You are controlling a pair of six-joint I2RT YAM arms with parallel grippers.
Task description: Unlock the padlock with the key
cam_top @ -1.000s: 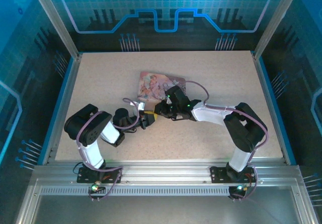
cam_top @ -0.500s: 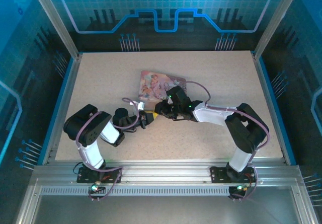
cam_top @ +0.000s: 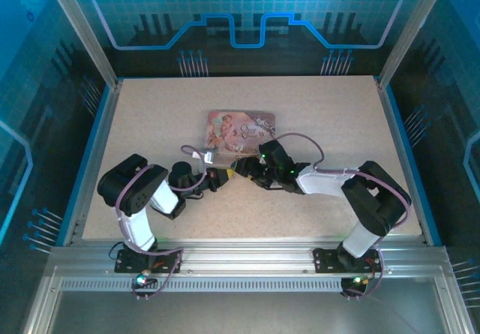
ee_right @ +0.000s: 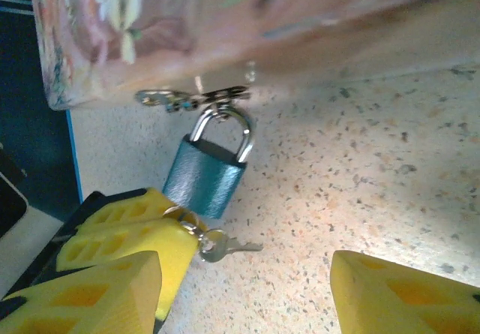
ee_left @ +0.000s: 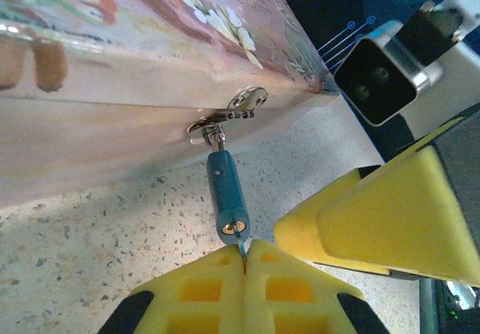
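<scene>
The padlock (ee_left: 227,199) has a bluish body (ee_right: 204,180) and is held up off the table. Its silvery shackle (ee_right: 223,127) is hooked through the latch of the pink tin (cam_top: 241,127). My left gripper (ee_left: 245,254) is shut on the thin key (ee_left: 240,238), whose tip sits in the brass keyhole at the padlock's bottom end. A second small key (ee_right: 229,246) dangles on a ring beside the left gripper's yellow fingers (ee_right: 124,229). My right gripper (ee_right: 247,304) is open just short of the padlock, nothing between its fingers. In the top view both grippers (cam_top: 223,175) (cam_top: 246,169) meet in front of the tin.
The pink illustrated tin (ee_left: 135,64) lies flat right behind the padlock, with its front wall close to both grippers. One yellow finger of the right gripper (ee_left: 375,221) stands close beside the left gripper. The speckled tabletop (cam_top: 337,116) stretches out around them inside blue rails.
The tin has swung from tilted to nearly square with the table. The right gripper has shifted slightly right and toward the near edge. The left gripper has stayed put.
</scene>
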